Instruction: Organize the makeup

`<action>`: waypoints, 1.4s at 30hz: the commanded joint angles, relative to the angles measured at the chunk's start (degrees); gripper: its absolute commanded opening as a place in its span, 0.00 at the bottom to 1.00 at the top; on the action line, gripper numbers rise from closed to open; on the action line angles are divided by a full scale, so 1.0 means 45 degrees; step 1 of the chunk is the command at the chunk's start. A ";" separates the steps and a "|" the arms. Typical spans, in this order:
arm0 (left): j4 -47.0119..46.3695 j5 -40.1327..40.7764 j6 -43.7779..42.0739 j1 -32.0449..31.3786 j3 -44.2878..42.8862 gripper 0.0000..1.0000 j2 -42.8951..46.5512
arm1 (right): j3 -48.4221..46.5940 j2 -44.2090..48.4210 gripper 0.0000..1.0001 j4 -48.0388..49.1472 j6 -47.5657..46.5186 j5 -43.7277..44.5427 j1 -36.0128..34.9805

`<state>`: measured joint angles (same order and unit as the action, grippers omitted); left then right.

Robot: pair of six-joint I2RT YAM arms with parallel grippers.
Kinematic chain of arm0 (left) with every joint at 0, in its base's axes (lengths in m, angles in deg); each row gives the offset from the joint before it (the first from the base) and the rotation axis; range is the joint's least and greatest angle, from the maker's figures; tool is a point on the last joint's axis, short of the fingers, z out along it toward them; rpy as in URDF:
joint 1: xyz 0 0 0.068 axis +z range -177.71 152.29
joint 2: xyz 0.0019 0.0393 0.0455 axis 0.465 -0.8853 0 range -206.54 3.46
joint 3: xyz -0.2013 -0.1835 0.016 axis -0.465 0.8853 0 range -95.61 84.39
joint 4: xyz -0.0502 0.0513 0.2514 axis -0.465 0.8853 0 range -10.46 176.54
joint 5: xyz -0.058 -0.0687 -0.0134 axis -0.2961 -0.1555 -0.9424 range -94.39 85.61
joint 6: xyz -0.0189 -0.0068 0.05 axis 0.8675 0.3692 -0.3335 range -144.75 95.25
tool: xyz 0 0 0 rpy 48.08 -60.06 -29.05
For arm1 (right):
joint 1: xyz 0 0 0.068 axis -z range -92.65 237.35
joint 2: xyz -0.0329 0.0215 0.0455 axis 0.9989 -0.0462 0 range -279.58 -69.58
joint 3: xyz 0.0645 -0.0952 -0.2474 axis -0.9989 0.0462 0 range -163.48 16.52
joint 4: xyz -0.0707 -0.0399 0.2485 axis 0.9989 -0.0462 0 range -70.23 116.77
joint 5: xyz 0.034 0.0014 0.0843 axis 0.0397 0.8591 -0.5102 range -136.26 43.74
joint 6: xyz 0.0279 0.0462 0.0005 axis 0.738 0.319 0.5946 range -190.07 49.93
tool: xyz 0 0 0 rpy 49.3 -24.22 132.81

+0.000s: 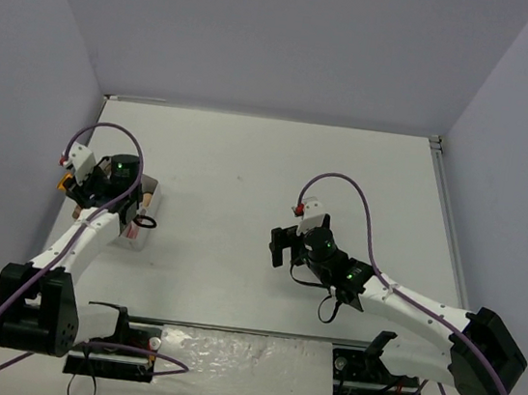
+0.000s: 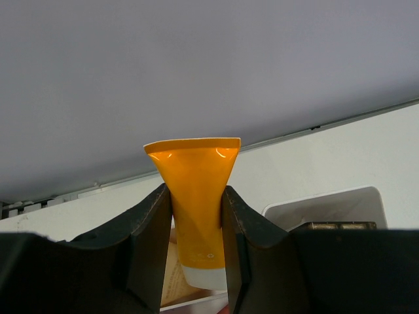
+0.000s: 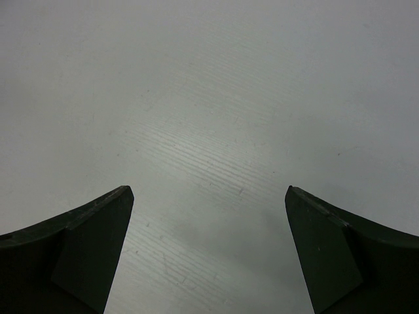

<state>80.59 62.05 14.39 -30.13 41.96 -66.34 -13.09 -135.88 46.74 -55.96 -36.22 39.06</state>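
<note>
We have the tube [image 2: 194, 163] pinched between the 2 fingers of the left gripper [image 2: 195, 193], whose jaws are partly closed against its sides. The tube's long axis runs along the fingers, with the crimped end out past the tips and the white cap back toward the wrist. In the wrist view the box [image 2: 340, 199] lies below and to the right of the tube, and as far as we can see they do not touch. We judge the tube is already at its compartment and about to be let go. The right gripper [image 3: 209, 196] gapes wide and holds nothing. It hangs over bare table [image 3: 209, 98], well apart from the box, so the left arm is the nearer 1.
</note>
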 commanded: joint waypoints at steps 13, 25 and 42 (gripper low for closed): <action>-0.1701 0.0024 -0.1005 0.0108 -0.0046 0.64 0.0607 | -0.0090 0.0172 0.98 0.0915 -0.0010 -0.0023 0.0068; 0.2368 -0.2721 -0.2056 0.0069 -0.1980 0.89 0.3924 | -0.0362 0.0853 0.98 0.0370 -0.0059 0.0424 0.0068; 1.1661 -0.8913 -0.5561 -0.0749 -0.6136 0.97 0.9473 | -0.3316 0.5210 1.00 -0.4987 0.0219 0.4269 0.0087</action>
<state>120.16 27.17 -6.57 -30.70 17.69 -24.19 -23.13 -118.71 30.14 -56.14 -24.98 39.06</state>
